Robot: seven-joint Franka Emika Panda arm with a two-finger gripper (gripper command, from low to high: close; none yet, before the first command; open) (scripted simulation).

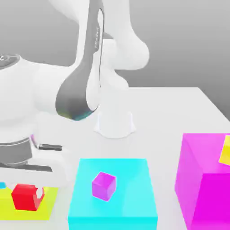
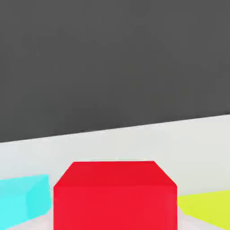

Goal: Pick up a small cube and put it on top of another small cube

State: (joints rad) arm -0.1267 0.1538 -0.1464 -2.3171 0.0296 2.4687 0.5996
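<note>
The gripper (image 1: 28, 191), low at the exterior view's left, seems to have the red cube (image 1: 24, 196) between its fingers over the flat yellow block (image 1: 45, 206), though whether they actually clench it cannot be told, with the magenta cube (image 1: 103, 186) on the cyan block (image 1: 130, 179) beside it.

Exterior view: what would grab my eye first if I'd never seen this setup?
Probably the bulky white robot arm looming over the white table. Next come the big bright blocks: a cyan block in the middle with a little magenta cube on top, and a large magenta block at the exterior view's right. At lower left, a small red cube is between the gripper's fingers over a yellow block.
</note>
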